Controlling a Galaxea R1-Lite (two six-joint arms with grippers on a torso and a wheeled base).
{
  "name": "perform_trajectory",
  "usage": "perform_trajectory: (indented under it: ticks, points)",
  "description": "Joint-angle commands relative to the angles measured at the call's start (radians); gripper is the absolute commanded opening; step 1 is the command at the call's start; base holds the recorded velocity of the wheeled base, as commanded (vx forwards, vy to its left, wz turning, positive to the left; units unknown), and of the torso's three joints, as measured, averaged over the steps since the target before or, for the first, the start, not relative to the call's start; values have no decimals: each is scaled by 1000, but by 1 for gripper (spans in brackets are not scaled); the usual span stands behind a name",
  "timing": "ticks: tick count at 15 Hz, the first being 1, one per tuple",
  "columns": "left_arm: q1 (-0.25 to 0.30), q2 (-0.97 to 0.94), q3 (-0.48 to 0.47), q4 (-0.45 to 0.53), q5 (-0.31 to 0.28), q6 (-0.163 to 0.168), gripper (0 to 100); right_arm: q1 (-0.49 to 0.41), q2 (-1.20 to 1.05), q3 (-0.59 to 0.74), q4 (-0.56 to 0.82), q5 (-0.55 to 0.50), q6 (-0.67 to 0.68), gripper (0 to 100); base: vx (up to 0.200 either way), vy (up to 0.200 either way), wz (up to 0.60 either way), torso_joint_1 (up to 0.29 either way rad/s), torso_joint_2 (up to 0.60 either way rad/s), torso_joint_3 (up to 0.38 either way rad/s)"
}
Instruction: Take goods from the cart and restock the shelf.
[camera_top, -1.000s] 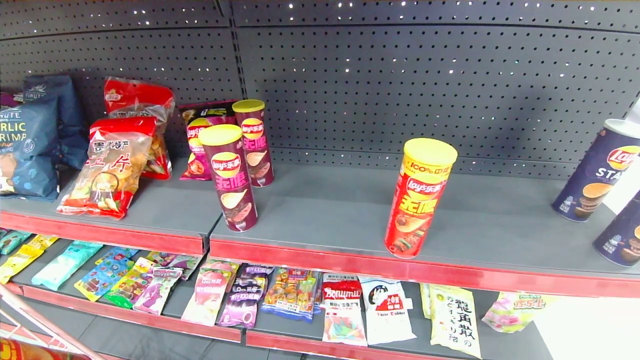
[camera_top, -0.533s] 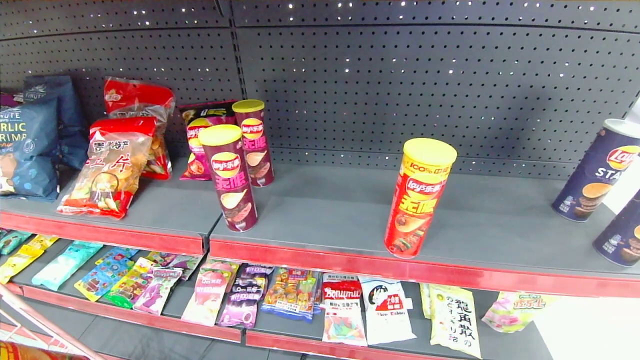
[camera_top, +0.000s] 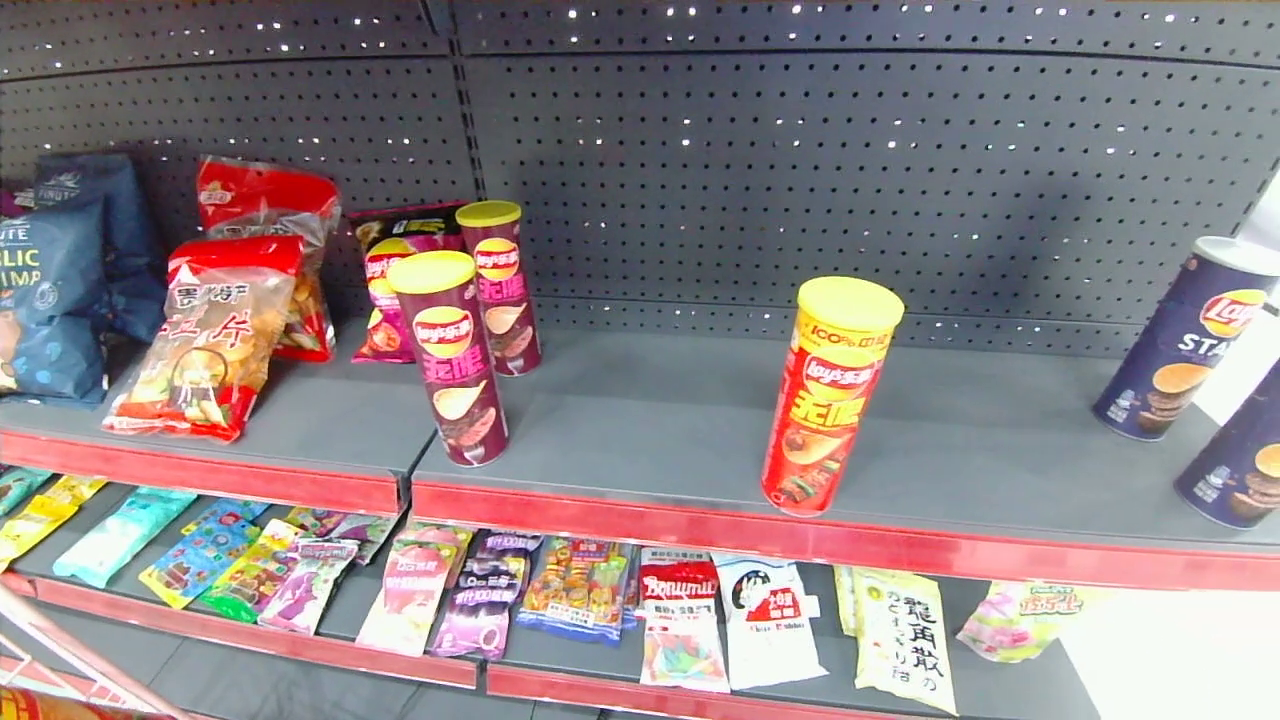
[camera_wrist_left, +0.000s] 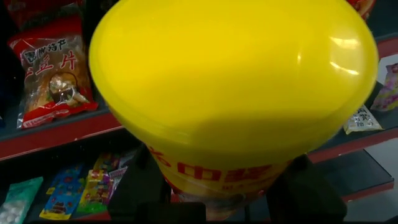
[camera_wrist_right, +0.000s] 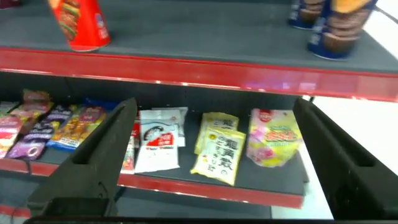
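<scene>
Dark back wall with rows of little holes stands behind a grey shelf that has a red front edge; on this shelf a red can with a yellow lid stands up straight, close to the front edge.

The left claw is closed around a held can; its dark fingers press on both sides of the can, below the big yellow lid; this can sits out in front of the shelf, and one of the snack bags that lie left of the red can shows just behind it.

The right claw is spread wide and holds nothing; it hangs in front of the shelf, lower than the red can, and faces the lower shelf.

Left of the red can stand two purple cans with yellow lids, one behind the other; further left lie red and blue snack bags, leaning back.

Right of the red can, well apart from it, stand two blue cans near the end of the shelf.

Below the red can, flat candy packets lie in a row along the lower shelf.
</scene>
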Motion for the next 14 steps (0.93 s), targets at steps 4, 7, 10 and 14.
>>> perform_trajectory:
  ticks: [4,7,10,14]
  points:
    - [-1,-3,10,0,-13,-1,0,0,0,0,0,0,-1,100,0,0,-600,11,1,7]
    - [-1,-1,10,0,-16,-1,0,0,0,-2,0,0,-3,100,0,0,-400,0,3,2]
    - [-1,34,8,-2,-33,-3,0,0,0,0,0,0,0,100,0,0,0,0,0,0]
    - [-1,201,0,-88,-49,-92,0,0,0,0,0,2,3,100,0,0,0,0,0,0]
